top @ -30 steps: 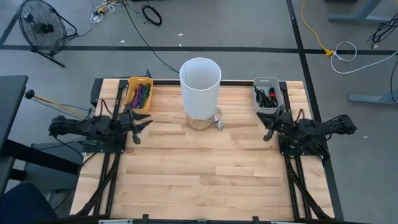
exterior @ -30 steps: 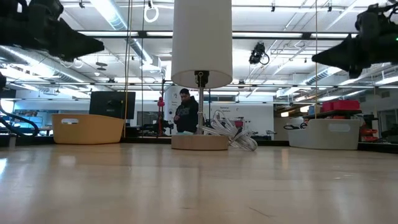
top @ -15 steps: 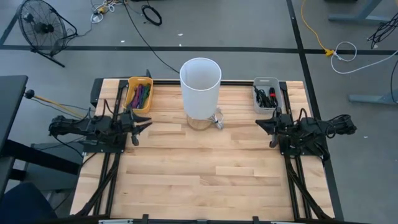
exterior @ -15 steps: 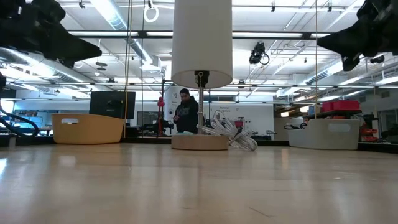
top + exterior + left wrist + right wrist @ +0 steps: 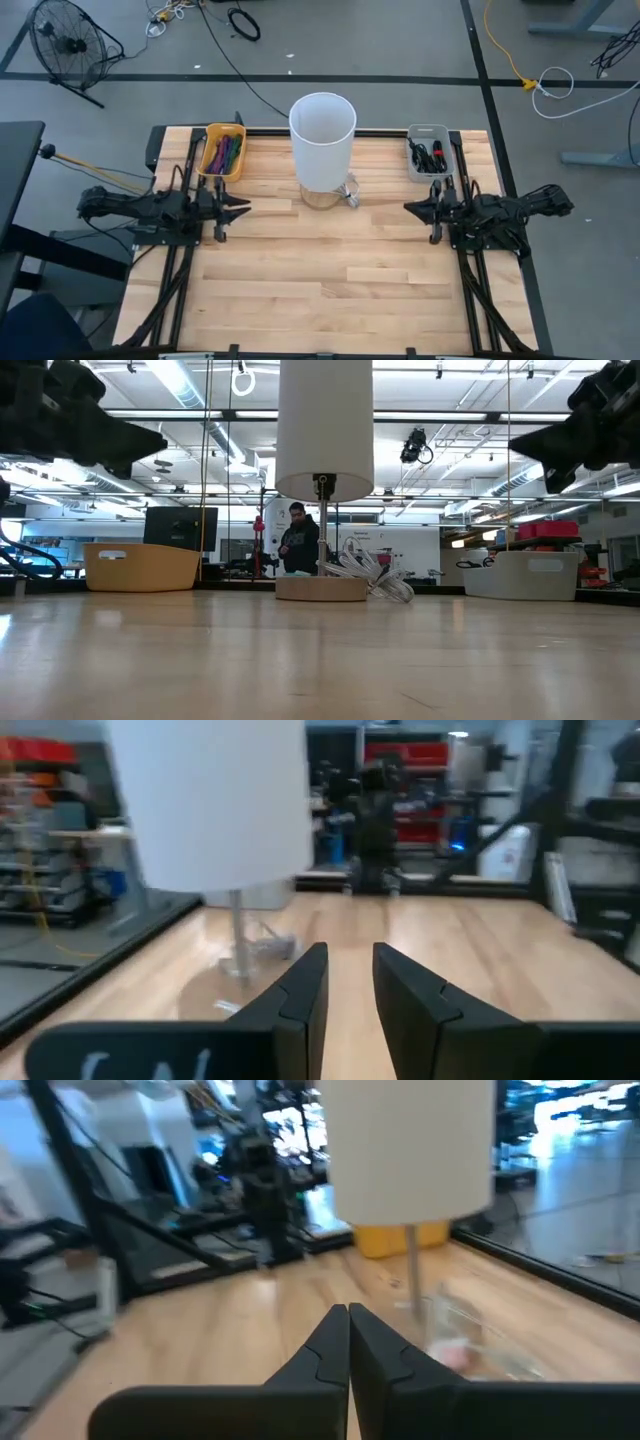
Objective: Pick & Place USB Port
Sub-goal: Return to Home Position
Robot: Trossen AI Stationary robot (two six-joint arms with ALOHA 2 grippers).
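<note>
Left gripper: mine, middle left of the overhead shot, hanging over the left edge of the table. Fingers are a bit spread, just a narrow gap, nothing in it.
Right gripper: middle right of the overhead shot, tip pointing at the centre. Its wrist cam shows the fingers pressed flat together, holding nothing.
USB cables: violet, pink and green bunch lying in the yellow bin, upper left of the overhead frame, well apart from the right gripper.
Overhead only: the cables themselves. The low cam just gets the bin's outer wall.
Low cam: the lamp shade sits up on a thin pole over a round base, with a clear plastic bundle touching the base. A person stands in the room behind.
Grey bin: upper right overhead, dark cables inside.
In the way: the lamp stands between the two bins, and from my right wrist its pole and shade cover part of the yellow bin.
Writing: the white marks on my left wrist housing are too blurry, sorry.
Fan: on the floor, top left corner overhead.
</note>
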